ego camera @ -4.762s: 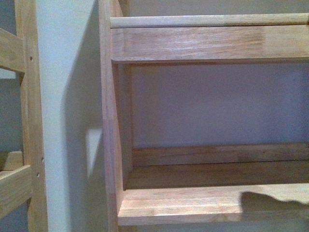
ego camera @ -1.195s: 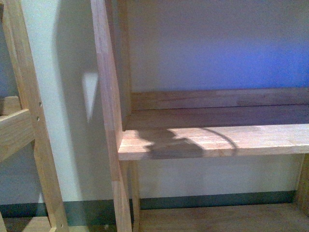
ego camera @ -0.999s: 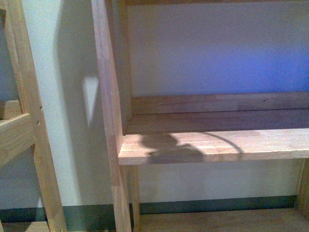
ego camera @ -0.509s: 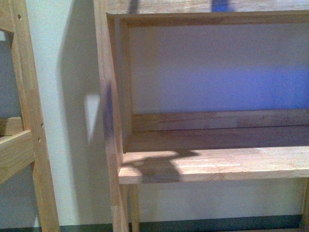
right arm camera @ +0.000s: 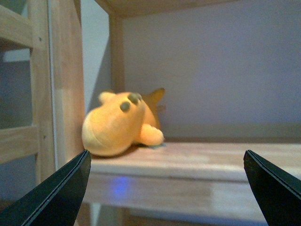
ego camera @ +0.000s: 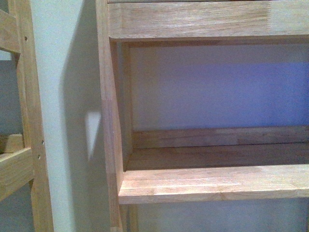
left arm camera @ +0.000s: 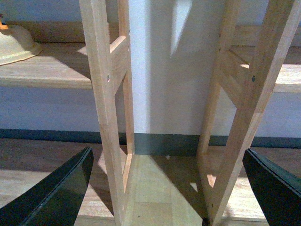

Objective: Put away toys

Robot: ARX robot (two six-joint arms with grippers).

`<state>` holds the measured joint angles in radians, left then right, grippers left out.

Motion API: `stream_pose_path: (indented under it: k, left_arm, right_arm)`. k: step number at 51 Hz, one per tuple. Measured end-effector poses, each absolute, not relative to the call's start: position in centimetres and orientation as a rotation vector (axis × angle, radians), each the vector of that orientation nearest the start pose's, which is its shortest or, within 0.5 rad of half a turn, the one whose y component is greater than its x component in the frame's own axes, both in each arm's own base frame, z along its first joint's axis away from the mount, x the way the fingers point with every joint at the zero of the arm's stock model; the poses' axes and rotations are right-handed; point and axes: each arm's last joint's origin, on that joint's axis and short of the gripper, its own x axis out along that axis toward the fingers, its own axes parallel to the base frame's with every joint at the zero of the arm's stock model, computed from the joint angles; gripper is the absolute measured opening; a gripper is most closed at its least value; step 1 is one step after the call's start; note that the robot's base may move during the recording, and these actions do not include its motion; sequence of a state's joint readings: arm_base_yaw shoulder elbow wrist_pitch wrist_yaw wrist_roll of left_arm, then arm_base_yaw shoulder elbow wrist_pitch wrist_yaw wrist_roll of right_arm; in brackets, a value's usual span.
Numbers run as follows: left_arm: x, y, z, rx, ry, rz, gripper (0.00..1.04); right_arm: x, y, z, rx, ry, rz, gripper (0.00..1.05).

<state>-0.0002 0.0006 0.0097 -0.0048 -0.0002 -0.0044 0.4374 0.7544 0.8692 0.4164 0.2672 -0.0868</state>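
Observation:
The toy, a plump orange-yellow plush animal (right arm camera: 120,125), lies on its side on a wooden shelf board (right arm camera: 211,162), pressed against the shelf's upright (right arm camera: 66,84); it shows only in the right wrist view. My right gripper (right arm camera: 164,188) is open in front of that board, a little below its level, apart from the toy and holding nothing. My left gripper (left arm camera: 167,188) is open and empty, facing the gap between two shelf units, well above the floor. No toy or gripper appears in the front view.
The front view shows a wooden shelf unit with a bare board (ego camera: 212,183), a board above (ego camera: 193,19) and a second frame (ego camera: 24,121) on the left. In the left wrist view, a pale yellow rounded object (left arm camera: 14,44) sits on a shelf beside the uprights (left arm camera: 106,108).
The front view has shifted upward: the shelf board sits lower in the picture, the upper board has come into view, and the shadow on the board is gone.

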Motion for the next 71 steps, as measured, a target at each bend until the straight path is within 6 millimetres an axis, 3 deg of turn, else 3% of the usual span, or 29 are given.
stream_pose_path:
  k: [6, 13, 23, 37, 45, 51, 64, 71]
  left_arm:
    - [9.7, 0.0, 16.6, -0.004, -0.004, 0.000, 0.99]
    - [9.7, 0.0, 16.6, -0.004, -0.004, 0.000, 0.99]
    - [9.7, 0.0, 16.6, -0.004, -0.004, 0.000, 0.99]
    - [9.7, 0.0, 16.6, -0.004, -0.004, 0.000, 0.99]
    - [9.7, 0.0, 16.6, -0.004, -0.004, 0.000, 0.99]
    - [9.7, 0.0, 16.6, -0.004, -0.004, 0.000, 0.99]
    - [9.7, 0.0, 16.6, -0.004, -0.004, 0.000, 0.99]
    - [9.7, 0.0, 16.6, -0.004, -0.004, 0.000, 0.99]
  right_arm:
    - [11.2, 3.6, 38.5, 0.099, -0.457, 0.079, 0.98]
    - [9.7, 2.7, 35.2, 0.114, -0.418, 0.057, 0.98]
    - [9.8, 3.4, 28.7, 0.124, -0.301, 0.061, 0.98]
    - [9.8, 4.7, 23.3, 0.101, -0.257, 0.069, 0.97]
    - [9.9, 4.0, 21.4, -0.016, -0.017, 0.027, 0.74]
    - [9.8, 3.2, 20.6, -0.022, 0.010, 0.022, 0.59]
    - [9.8, 1.5, 18.8, -0.015, 0.003, 0.011, 0.03]
    - [9.8, 1.0, 18.5, -0.014, 0.000, 0.036, 0.03]
